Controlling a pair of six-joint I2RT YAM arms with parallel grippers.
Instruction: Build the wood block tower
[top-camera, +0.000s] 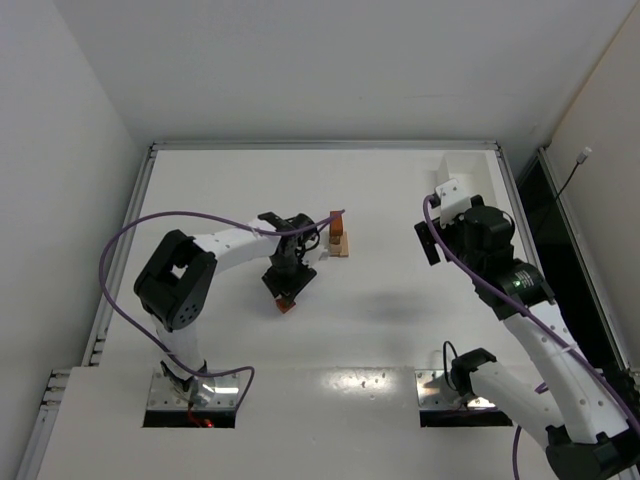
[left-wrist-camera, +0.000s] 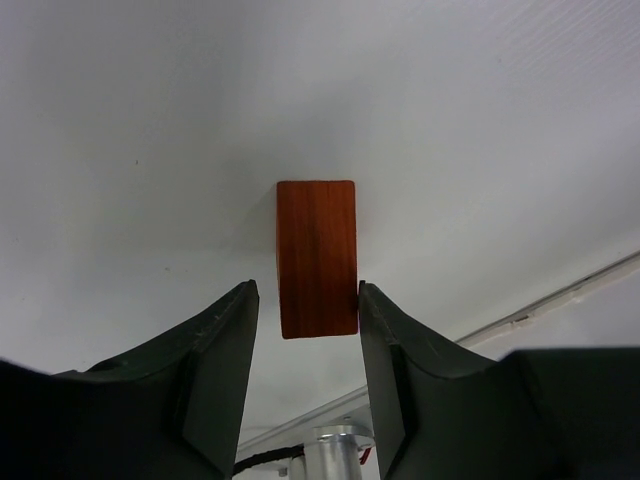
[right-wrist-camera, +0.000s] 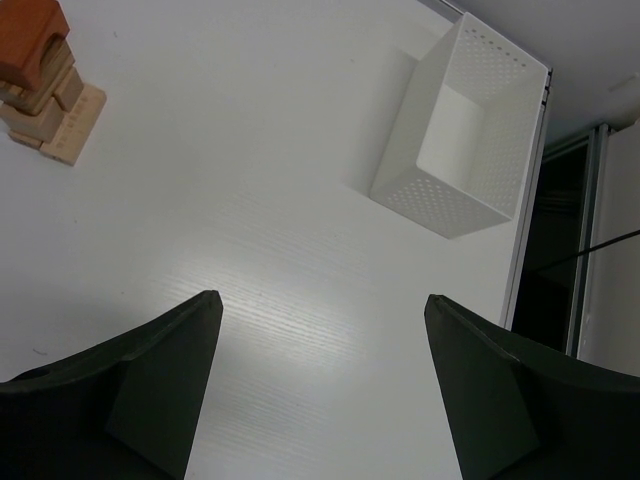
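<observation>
A reddish-brown rectangular block (left-wrist-camera: 317, 258) lies flat on the white table, seen small in the top view (top-camera: 288, 304). My left gripper (left-wrist-camera: 307, 290) points down over it with a finger on either side of its near end. The right finger (left-wrist-camera: 385, 345) touches the block's edge and a small gap shows at the left finger (left-wrist-camera: 225, 340), so the gripper is open. The wood block tower (top-camera: 340, 242) is a short stack of tan pieces with a reddish-brown block on top (right-wrist-camera: 40, 85), just right of the left gripper. My right gripper (right-wrist-camera: 322, 300) hangs wide open and holds nothing, also visible from above (top-camera: 432, 243).
A white perforated tray (right-wrist-camera: 480, 130) stands at the back right corner of the table (top-camera: 465, 170). A purple cable (top-camera: 150, 225) loops over the left arm. The table's metal edge rail (left-wrist-camera: 560, 298) runs well away from the left gripper.
</observation>
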